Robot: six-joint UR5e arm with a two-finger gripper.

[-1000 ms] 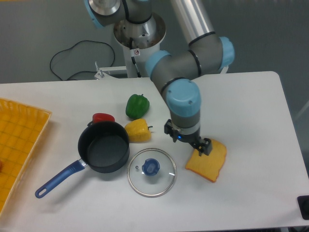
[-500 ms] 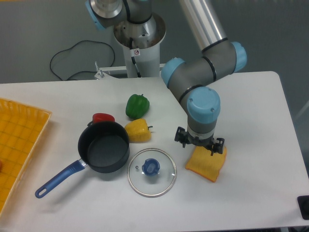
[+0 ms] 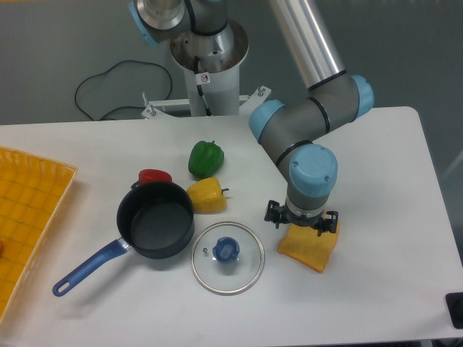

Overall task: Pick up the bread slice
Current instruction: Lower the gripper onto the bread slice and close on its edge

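Note:
The bread slice (image 3: pixel 312 250) is a flat orange-yellow piece with a darker crust. It lies on the white table (image 3: pixel 376 166), right of the glass lid. My gripper (image 3: pixel 301 224) points straight down over the slice's far edge, and the arm's blue wrist covers most of it. Its black jaw parts stick out to both sides of the wrist, spread wide, so it is open. The fingertips and their contact with the slice are hidden.
A glass lid (image 3: pixel 227 257) with a blue knob lies left of the slice. Further left are a dark pot (image 3: pixel 155 229) with a blue handle, a yellow pepper (image 3: pixel 207 194), a green pepper (image 3: pixel 205 158) and a red piece (image 3: pixel 154 176). A yellow tray (image 3: pixel 29 217) sits at the left edge.
The arm swung right and the wrist turned, bringing the gripper from the slice's upper left corner to squarely over its far edge. The slice has not moved.

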